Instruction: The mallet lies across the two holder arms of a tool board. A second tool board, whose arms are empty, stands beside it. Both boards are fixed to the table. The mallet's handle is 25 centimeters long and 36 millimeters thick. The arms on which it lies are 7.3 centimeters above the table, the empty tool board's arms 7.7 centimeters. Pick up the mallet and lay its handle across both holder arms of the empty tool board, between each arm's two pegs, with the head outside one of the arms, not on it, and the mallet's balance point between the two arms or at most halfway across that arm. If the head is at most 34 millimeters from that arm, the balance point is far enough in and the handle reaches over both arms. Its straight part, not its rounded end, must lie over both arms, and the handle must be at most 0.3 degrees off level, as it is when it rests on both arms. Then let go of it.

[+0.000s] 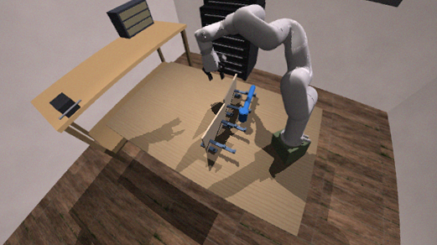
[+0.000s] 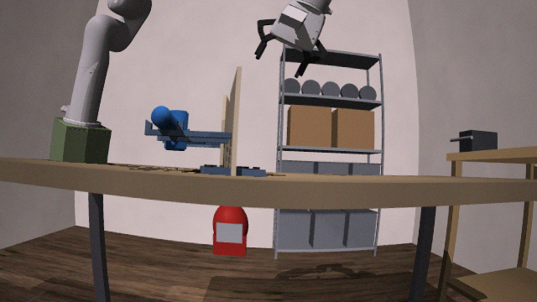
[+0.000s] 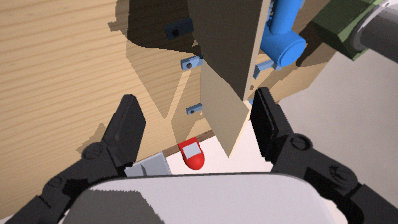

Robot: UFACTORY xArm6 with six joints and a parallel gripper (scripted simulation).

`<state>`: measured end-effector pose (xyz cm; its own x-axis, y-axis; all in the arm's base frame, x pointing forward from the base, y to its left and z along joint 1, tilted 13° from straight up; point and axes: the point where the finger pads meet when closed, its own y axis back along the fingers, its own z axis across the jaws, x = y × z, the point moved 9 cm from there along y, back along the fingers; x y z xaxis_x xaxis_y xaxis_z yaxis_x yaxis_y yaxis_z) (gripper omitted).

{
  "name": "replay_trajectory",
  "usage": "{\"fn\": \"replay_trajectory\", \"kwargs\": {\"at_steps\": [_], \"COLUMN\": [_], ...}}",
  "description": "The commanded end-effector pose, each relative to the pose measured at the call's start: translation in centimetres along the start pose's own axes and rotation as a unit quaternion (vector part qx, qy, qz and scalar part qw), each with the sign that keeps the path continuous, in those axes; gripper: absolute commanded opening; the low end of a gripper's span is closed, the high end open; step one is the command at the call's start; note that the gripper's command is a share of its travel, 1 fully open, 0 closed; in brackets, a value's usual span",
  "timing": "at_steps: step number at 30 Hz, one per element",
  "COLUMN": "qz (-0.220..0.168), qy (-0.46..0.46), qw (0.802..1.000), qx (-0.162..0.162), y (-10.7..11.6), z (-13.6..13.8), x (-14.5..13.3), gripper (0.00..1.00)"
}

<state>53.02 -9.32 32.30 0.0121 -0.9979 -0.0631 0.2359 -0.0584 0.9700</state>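
Note:
The blue mallet (image 1: pixel 246 103) lies across the two blue holder arms of the farther tool board (image 1: pixel 232 91), on the side facing the robot base. It also shows in the exterior view (image 2: pixel 169 122) and at the top of the wrist view (image 3: pixel 284 36). The nearer tool board (image 1: pixel 214 129) has empty blue arms (image 1: pixel 226 138). My gripper (image 1: pixel 215 74) is open and empty. It hangs high above the table behind the far end of the boards, well apart from the mallet. In the wrist view the open fingers frame the boards' top edges (image 3: pixel 230 65).
The green robot base (image 1: pixel 291 148) stands right of the boards. A side table (image 1: pixel 109 65) with a drawer box stands at the left, a black cabinet (image 1: pixel 234 15) behind. A shelf rack (image 2: pixel 329 151) and a red extinguisher (image 2: pixel 229 231) stand beyond the table.

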Motion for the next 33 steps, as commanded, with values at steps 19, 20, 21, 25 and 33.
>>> {"fn": "replay_trajectory", "kwargs": {"at_steps": [19, 20, 21, 25, 33], "qz": [0.084, 0.086, 0.089, 0.101, 0.115], "qy": [0.029, 0.031, 0.033, 0.041, 0.052], "qw": [0.985, 0.984, 0.983, 0.978, 0.972], "qx": [0.149, 0.154, 0.158, 0.176, 0.198], "y": [-6.8, -7.3, -7.8, -10.1, -13.2], "z": [15.7, 16.2, 16.8, 19.0, 21.6], "x": [0.0, 0.0, -0.1, -0.4, -0.9], "gripper": [1.00, 1.00, 1.00, 1.00, 1.00]}}
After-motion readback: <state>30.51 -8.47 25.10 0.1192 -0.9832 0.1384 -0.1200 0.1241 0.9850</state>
